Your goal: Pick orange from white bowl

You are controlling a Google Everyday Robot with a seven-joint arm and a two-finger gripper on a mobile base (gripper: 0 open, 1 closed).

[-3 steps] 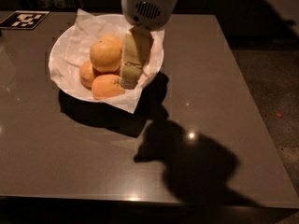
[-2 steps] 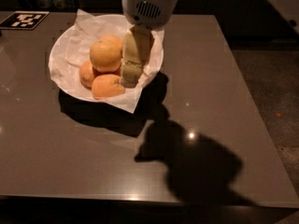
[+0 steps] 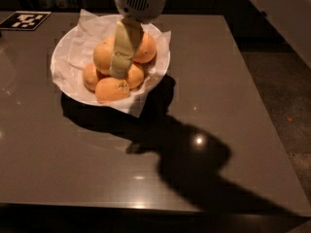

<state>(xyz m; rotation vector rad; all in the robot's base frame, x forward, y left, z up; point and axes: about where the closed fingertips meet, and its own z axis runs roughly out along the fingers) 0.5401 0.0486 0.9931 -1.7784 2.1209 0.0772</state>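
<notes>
Sliding the gripper (image 3: 119, 70) over onto the orange (image 3: 102, 57) in the white bowl (image 3: 56, 70). I cannot tell if it is clamping.

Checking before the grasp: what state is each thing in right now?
bowl: upright on the table
paper: crumpled, lining the bowl, corner over the near rim
orange: in the bowl atop the other fruit, not lifted
claw: down over the pile, against or just beside the orange's right side
</notes>
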